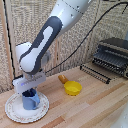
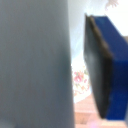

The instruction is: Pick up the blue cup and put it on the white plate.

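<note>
Well, most of the job looks done from where I stand. The blue mug (image 1: pixel 30 99) sits on the white plate (image 1: pixel 15 113), a bit toward the side of the plate nearer the arm's base, and as far as I can tell its bottom is resting on the plate rather than hanging above it. The hand (image 1: pixel 29 92) is down over the mug, its white body right above the rim. In the wrist view a dark blue finger (image 2: pixel 107 65) stands just beside a broad grey-blue surface that I take for the mug's wall, with a sliver of the plate's flowered rim showing between them. There seems to be a gap on that side, but the other finger is out of sight, so I cannot tell whether the hand has let go or is clamped on the mug.

So the approach, the lift and the carry over appear finished, and the setting down seems done too. What is left, I judge, is opening the fingers fully and backing away without tipping the mug. The yellow bowl (image 1: pixel 73 88) lies well apart on the wooden desk (image 1: pixel 95 107).
</note>
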Controlling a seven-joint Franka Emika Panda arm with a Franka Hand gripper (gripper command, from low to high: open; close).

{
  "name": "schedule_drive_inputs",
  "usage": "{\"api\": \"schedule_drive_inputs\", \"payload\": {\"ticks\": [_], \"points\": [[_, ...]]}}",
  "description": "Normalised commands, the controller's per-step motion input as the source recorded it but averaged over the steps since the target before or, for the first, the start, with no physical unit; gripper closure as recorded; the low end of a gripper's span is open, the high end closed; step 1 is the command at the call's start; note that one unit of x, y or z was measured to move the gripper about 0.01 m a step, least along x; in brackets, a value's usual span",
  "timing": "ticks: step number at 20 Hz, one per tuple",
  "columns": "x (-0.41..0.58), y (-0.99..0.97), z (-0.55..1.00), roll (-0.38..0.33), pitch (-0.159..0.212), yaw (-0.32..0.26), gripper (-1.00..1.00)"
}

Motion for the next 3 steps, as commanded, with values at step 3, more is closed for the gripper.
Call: {"api": "schedule_drive_inputs", "payload": {"ticks": [3], "points": [[0.127,-0.04,0.81,0.039,0.075,0.043,-1.0]]}}
